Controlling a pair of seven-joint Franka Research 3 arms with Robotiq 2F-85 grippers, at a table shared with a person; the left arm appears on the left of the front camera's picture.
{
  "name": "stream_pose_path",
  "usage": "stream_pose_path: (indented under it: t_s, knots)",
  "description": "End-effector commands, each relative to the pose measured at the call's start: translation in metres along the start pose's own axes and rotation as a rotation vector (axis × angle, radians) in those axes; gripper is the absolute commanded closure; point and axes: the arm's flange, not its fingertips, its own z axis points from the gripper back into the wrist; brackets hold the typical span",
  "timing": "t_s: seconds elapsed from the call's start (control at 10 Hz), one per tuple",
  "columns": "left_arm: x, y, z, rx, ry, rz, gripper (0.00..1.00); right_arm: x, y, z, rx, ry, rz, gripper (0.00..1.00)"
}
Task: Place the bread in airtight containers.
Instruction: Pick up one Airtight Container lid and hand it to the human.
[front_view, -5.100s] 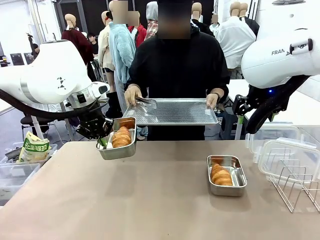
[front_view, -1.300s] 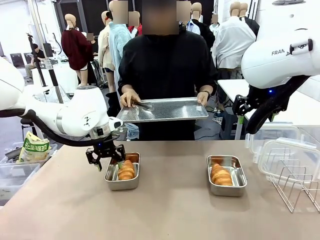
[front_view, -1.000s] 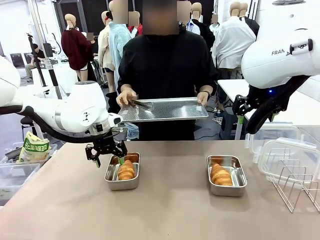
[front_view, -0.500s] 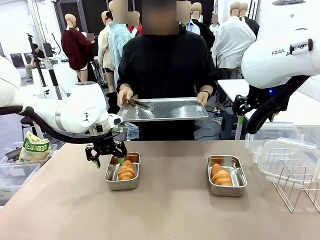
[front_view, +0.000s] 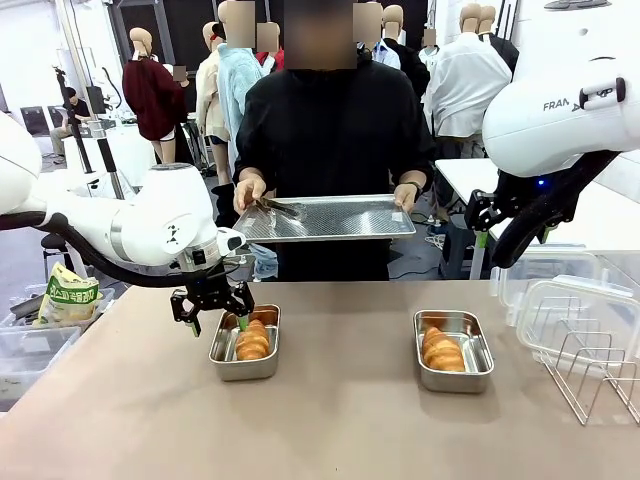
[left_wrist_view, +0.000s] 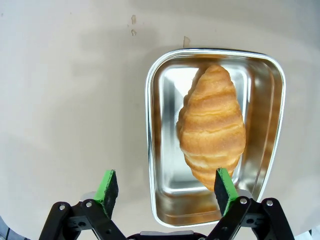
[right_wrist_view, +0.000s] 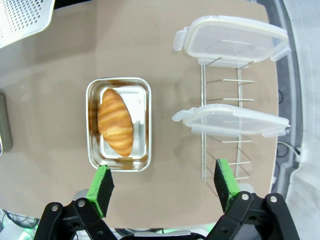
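Note:
Two steel tins, the airtight containers, stand on the tan table. The left tin holds a golden croissant, the bread. My left gripper hovers open just above its left rim. In the left wrist view the left gripper straddles the tin's edge, one green finger beside the croissant. The right tin holds another croissant. My right gripper is open, high above that tin and its croissant.
Across the table a person holds a perforated steel tray with tongs. Two clear white-rimmed lids rest on a wire rack at the right edge. A snack bag and clear bins sit off the left side.
My left gripper carried the left tin down onto the table, let it go and rose slightly. Over the last second nothing has moved; the right arm stayed still.

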Motion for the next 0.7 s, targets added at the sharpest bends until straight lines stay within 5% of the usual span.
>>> stream_pose_path:
  t_s: [0.0, 0.2, 0.6]
  knots:
    - [0.001, -0.001, 0.000, -0.004, -0.008, 0.000, 0.00, -0.003, 0.000, -0.002, 0.001, -0.002, -0.004, 0.00]
    - [0.000, 0.000, 0.000, 0.000, 0.000, 0.000, 0.00, -0.003, 0.000, -0.002, 0.001, -0.002, -0.004, 0.00]
    - [-0.031, -0.024, 0.085, -0.005, -0.125, -0.149, 0.00, -0.003, 0.000, -0.002, 0.001, -0.002, -0.004, 0.00]
